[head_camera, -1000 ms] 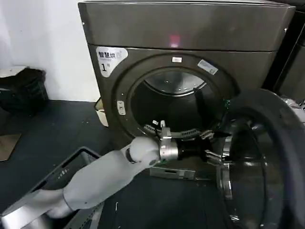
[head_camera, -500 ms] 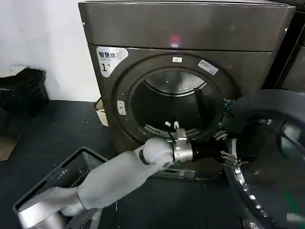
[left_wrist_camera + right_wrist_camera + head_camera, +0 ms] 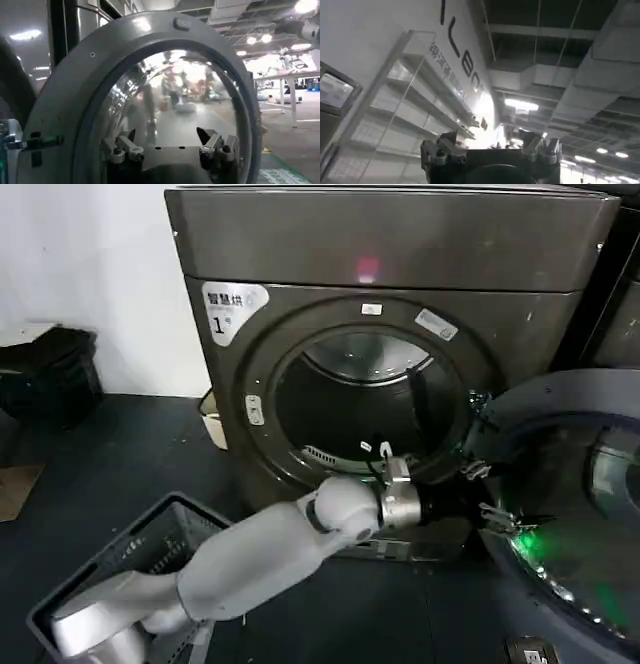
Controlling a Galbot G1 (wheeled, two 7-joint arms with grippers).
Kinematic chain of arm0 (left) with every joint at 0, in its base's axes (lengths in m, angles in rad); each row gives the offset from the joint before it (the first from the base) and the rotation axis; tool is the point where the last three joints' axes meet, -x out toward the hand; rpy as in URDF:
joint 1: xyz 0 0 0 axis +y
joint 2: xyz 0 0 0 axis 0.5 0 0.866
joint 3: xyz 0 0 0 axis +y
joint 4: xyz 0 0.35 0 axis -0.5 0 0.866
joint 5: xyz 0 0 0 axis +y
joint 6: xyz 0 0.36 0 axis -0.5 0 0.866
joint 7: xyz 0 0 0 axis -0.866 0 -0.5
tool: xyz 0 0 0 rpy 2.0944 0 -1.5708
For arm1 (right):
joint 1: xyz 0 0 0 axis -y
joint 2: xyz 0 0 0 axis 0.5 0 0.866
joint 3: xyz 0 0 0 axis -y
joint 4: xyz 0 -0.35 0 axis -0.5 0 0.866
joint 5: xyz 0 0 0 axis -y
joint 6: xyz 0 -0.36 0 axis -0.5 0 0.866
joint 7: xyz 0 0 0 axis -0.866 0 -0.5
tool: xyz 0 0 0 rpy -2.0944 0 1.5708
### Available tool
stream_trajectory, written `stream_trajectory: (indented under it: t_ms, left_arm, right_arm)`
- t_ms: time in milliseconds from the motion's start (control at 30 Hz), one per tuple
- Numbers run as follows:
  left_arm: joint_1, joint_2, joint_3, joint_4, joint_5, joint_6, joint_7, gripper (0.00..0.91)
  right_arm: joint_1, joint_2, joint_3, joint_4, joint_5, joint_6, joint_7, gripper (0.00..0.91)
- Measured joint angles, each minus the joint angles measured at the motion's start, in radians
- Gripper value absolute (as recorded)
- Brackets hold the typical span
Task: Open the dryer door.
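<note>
Chrome-ringed, the dryer door (image 3: 570, 524) hangs swung wide beside the dryer (image 3: 390, 334) (drum opening exposed); the left end effector (image 3: 490, 496), fingers spread, touches its inner side, grasping nothing.

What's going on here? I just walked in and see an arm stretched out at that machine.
The robot's left gripper, fingers open, is reaching across to the dryer door, against its inner side. The door is swung wide open to the right of the dryer, leaving the drum opening exposed. The right gripper is open and points up toward the ceiling. A grey basket sits on the floor under the left arm.
</note>
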Motion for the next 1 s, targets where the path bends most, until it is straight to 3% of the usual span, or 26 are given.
stream_trajectory:
  t_ms: [433, 667, 1000]
  left_arm:
    - [0.003, -0.014, 0.011, 0.012, 0.019, -0.026, -0.024, 0.907]
    - [0.019, 0.033, 0.016, -0.009, 0.058, -0.176, -0.038, 0.907]
    - [0.052, 0.125, 0.011, -0.079, 0.119, -0.325, -0.155, 0.907]
  right_arm:
    - [-0.013, 0.001, 0.031, -0.009, -0.024, 0.017, 0.001, 0.907]
    - [-0.012, 0.003, 0.029, -0.009, -0.024, 0.019, -0.002, 0.907]
    - [-0.014, -0.004, 0.038, -0.007, -0.021, 0.019, -0.005, 0.907]
